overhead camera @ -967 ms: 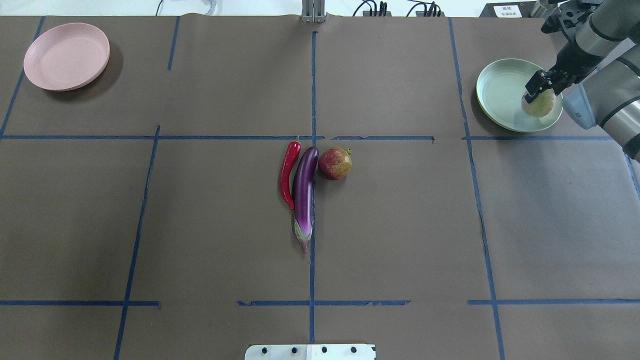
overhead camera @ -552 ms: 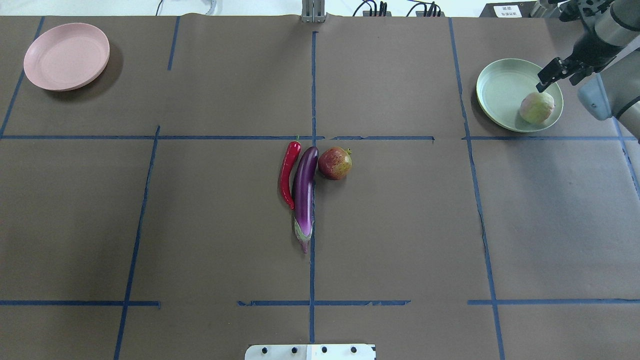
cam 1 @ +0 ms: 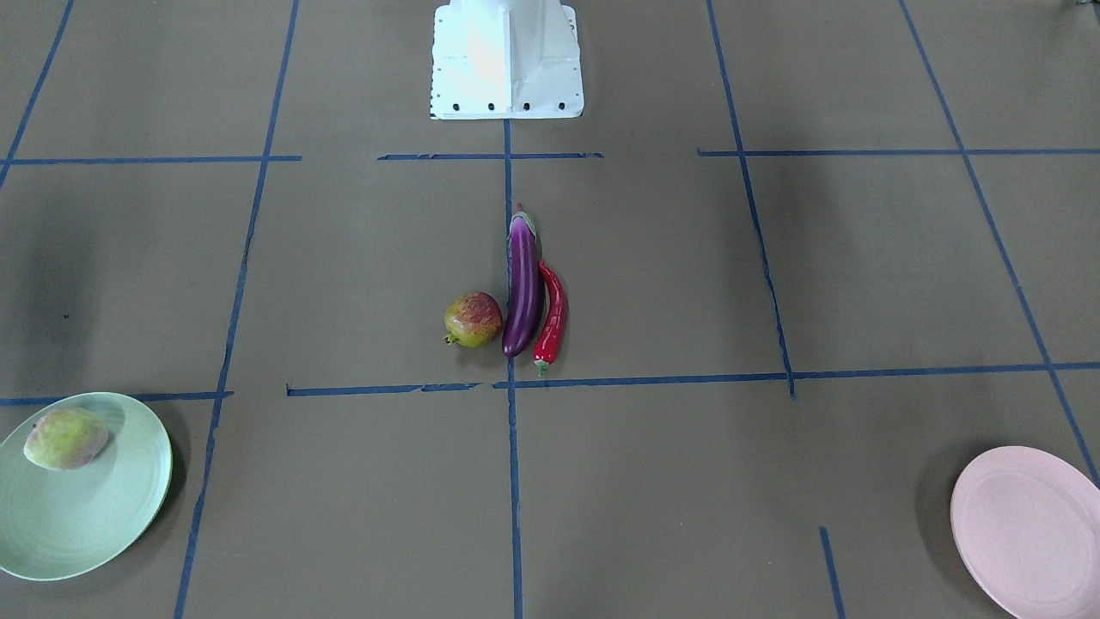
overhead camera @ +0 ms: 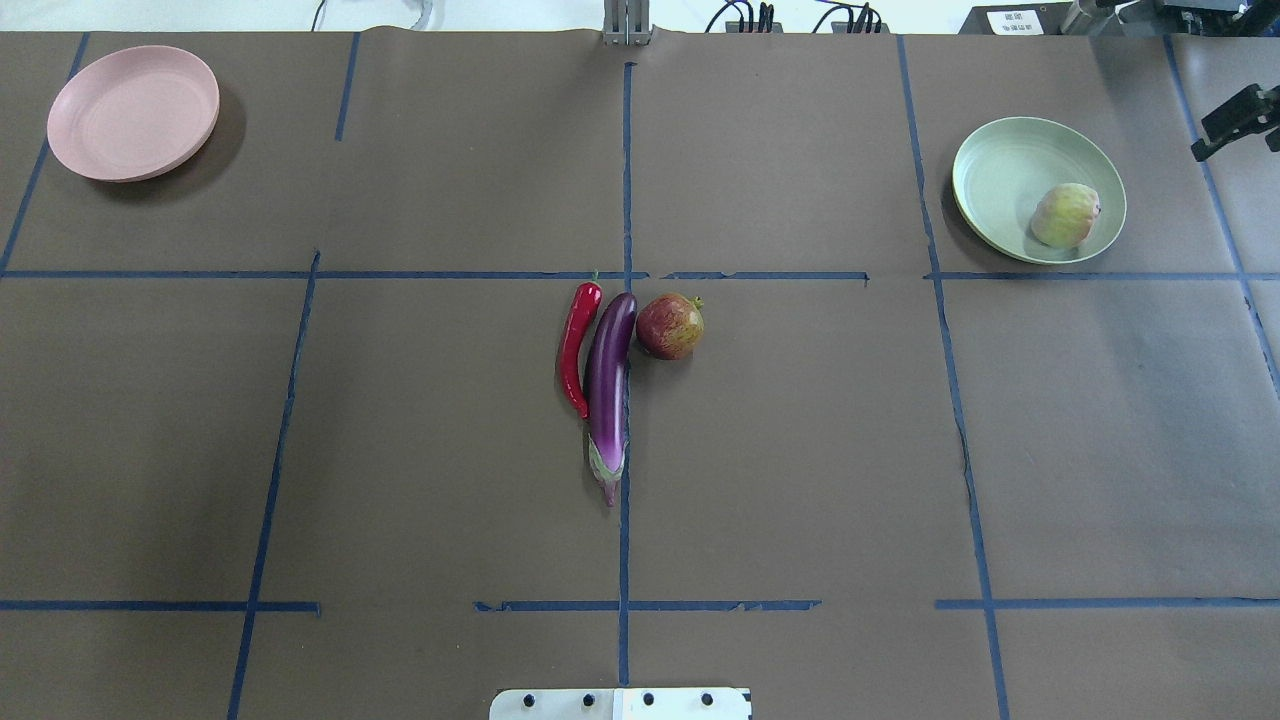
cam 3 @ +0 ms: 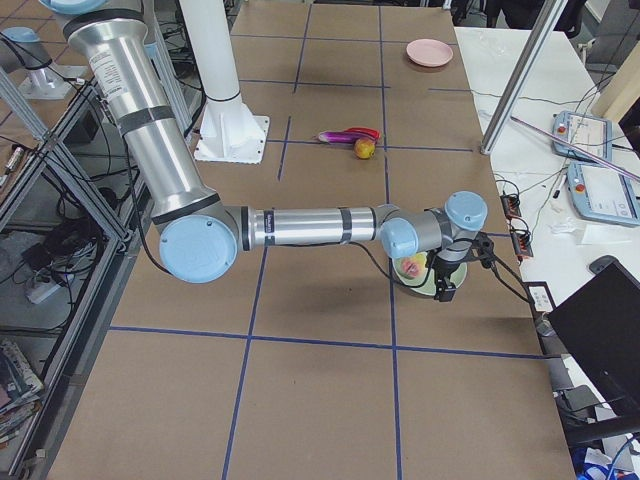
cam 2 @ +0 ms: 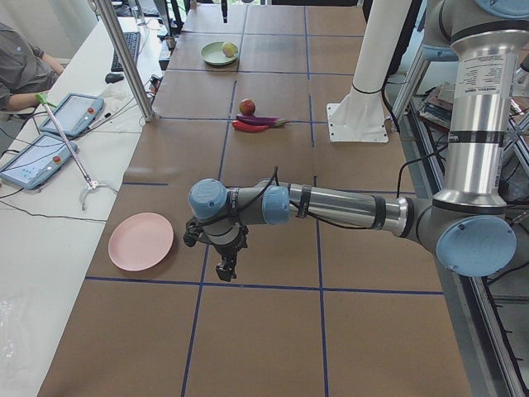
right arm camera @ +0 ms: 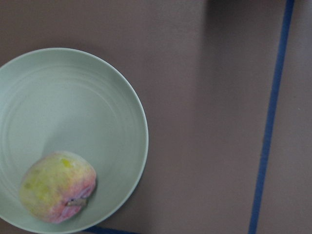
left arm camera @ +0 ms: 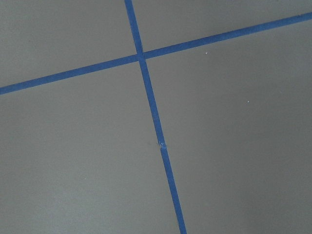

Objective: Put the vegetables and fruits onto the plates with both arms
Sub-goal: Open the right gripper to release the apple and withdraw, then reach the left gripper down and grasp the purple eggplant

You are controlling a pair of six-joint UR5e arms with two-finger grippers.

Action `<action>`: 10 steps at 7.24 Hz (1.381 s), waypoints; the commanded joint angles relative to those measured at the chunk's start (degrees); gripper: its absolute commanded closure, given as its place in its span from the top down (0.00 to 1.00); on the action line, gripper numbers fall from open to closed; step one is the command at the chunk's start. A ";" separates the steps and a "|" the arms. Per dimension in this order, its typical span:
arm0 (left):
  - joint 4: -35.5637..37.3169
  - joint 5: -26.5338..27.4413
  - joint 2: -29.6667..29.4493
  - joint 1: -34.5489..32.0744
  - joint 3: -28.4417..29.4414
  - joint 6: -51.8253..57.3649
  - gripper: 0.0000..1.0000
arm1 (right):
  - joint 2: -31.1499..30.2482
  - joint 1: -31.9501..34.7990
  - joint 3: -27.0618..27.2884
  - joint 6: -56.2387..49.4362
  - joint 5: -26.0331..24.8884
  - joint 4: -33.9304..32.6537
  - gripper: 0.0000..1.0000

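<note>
Resting on mint plate point(overhead camera: 1000, 170), yellow-green fruit point(overhead camera: 1065, 215) lies free; right gripper point(overhead camera: 1237, 147) beside plate hangs empty, jaws apart; left gripper point(cam 2: 225, 269): empty above table, jaws open or closed, cannot tell.

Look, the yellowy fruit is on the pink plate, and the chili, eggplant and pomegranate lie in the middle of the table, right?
Not quite. The yellowy fruit is on the green plate, not the pink plate; the overhead view shows it. The chili, eggplant and pomegranate do lie in the middle of the table.
</note>
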 commanded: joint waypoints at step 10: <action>-12.75 3.20 -18.61 35.78 -13.89 -55.32 1.00 | -17.42 3.96 16.66 -4.61 0.74 -2.66 1.00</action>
